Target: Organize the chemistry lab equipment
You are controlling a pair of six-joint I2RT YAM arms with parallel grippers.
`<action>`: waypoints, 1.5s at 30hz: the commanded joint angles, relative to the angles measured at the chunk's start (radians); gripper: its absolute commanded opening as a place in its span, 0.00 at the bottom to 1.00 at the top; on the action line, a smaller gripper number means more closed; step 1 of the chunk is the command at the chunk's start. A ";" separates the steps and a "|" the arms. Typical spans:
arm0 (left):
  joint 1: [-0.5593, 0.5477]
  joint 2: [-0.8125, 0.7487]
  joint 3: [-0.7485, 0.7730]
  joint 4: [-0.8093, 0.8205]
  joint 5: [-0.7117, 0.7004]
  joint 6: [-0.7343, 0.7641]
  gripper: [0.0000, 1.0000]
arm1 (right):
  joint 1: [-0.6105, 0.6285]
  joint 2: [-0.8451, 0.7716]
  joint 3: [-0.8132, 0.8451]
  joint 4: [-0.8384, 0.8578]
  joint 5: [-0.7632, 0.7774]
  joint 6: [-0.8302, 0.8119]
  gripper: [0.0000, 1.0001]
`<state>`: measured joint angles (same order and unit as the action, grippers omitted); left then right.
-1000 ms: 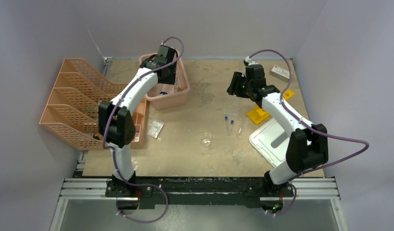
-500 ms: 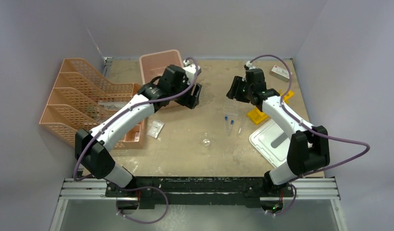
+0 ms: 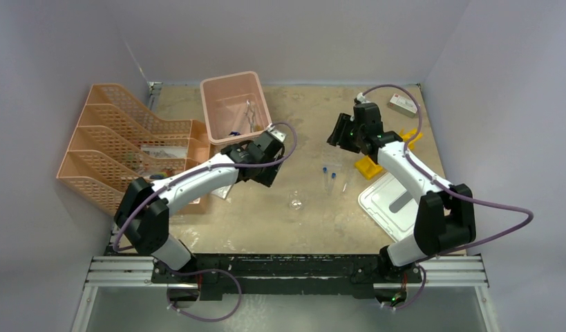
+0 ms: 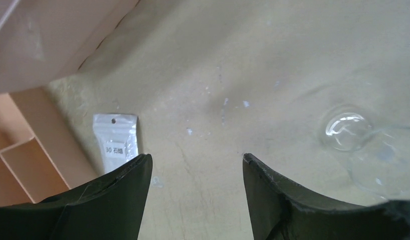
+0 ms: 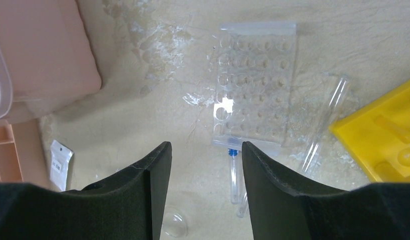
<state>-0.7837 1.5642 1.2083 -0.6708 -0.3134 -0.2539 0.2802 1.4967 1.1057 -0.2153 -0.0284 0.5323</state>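
Grippers first, from the overhead camera: your left gripper (image 3: 268, 166) hangs over the table (image 3: 307, 228) just on the near side of the pink bin (image 3: 218, 130), with the orange mesh trays (image 3: 107, 149) well off to its left. The tiny glass beaker (image 3: 296, 203) sits near it, to its right and closer to the bases. Your right gripper (image 3: 340, 131) hovers farther back, the blue-capped tubes (image 3: 328, 176) lying near it on the base side. The yellow holed rack (image 3: 370, 166) is just to its right, and the white lid (image 3: 390, 200) lies beyond that. You cannot read either jaw gap from up here. On the left wrist camera, the left gripper (image 4: 195, 160) stands spread wide, with only bare table between the fingers (image 4: 117, 200). The tiny glass beaker (image 4: 348, 131) lies outside the right finger, and a small plastic bag (image 4: 116, 142) lies outside the left one, beside the tray. On the right wrist camera, the right gripper (image 5: 205, 150) is likewise wide apart and holds nothing. The clear rack (image 5: 255, 87) lies flat just ahead of its tips, toward the right finger. The blue-capped tubes (image 5: 234, 175) lie between the fingers at the rack's near edge. A clear tube (image 5: 325, 120) lies right of the rack, and the yellow holed rack (image 5: 388, 145) beyond that.
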 commanded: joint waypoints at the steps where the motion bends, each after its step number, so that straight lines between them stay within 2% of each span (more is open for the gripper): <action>1: 0.001 -0.008 -0.056 0.030 -0.176 -0.133 0.68 | -0.005 -0.063 0.003 -0.030 0.074 0.052 0.56; 5: 0.001 0.035 -0.117 0.027 -0.329 -0.203 0.76 | -0.004 -0.091 -0.021 -0.040 0.082 0.063 0.56; 7: 0.001 0.049 -0.152 0.037 -0.352 -0.233 0.79 | -0.005 -0.105 -0.034 -0.051 0.101 0.073 0.56; 13: 0.015 0.012 -0.260 0.109 -0.341 -0.292 0.91 | -0.004 -0.155 -0.065 -0.047 0.116 0.101 0.57; 16: 0.071 -0.006 -0.284 0.135 -0.289 -0.289 0.93 | -0.004 -0.158 -0.073 -0.028 0.123 0.104 0.57; 20: 0.220 -0.038 -0.312 0.198 -0.121 -0.294 0.87 | -0.005 -0.128 -0.047 -0.026 0.102 0.081 0.57; 22: 0.254 -0.051 -0.310 0.193 -0.113 -0.303 0.83 | -0.005 -0.105 -0.040 -0.029 0.098 0.073 0.56; 25: 0.261 -0.052 -0.296 0.166 -0.121 -0.294 0.80 | -0.004 -0.089 -0.019 -0.060 0.088 0.073 0.56; 28: 0.273 -0.048 -0.318 0.191 -0.118 -0.273 0.75 | -0.005 -0.094 -0.052 -0.018 0.094 0.084 0.56; 31: 0.283 -0.051 -0.335 0.214 -0.069 -0.268 0.70 | -0.005 -0.088 -0.043 -0.033 0.070 0.076 0.56; 40: 0.291 -0.086 -0.376 0.225 -0.033 -0.290 0.78 | -0.004 -0.089 -0.037 -0.047 0.051 0.072 0.56; 45: 0.291 -0.079 -0.394 0.247 0.095 -0.305 0.70 | -0.004 -0.110 -0.042 -0.059 0.054 0.065 0.56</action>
<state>-0.5018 1.5143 0.8303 -0.4732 -0.3233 -0.5362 0.2802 1.4200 1.0409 -0.2649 0.0338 0.6094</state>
